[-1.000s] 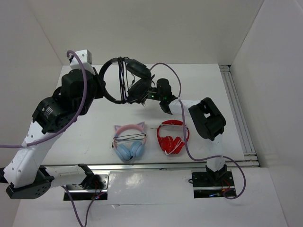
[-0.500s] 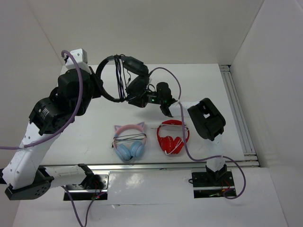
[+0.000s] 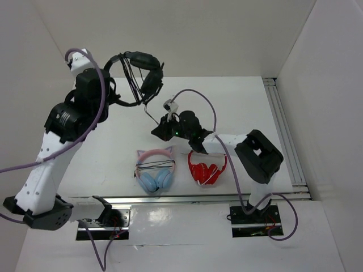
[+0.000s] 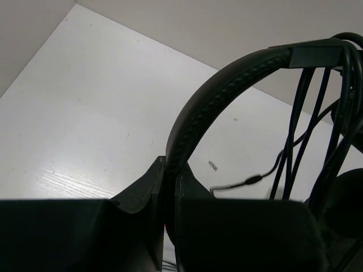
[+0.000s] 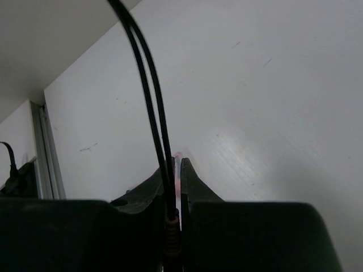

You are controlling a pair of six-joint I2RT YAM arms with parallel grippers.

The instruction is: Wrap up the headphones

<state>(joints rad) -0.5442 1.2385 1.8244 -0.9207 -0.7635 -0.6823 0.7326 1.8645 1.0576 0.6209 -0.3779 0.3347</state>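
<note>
Held aloft above the far left of the white table (image 3: 244, 102), the all-black headphones (image 3: 143, 60) show round padded earcups and a thin cable (image 5: 148, 85) looped in several strands across the stitched, cushioned headband (image 4: 227, 85). The left gripper (image 4: 169, 165) pinches that headband between its fingers. Lower down, the right gripper (image 5: 176, 164) is clamped on the cable, two glossy strands rising from it.
</note>
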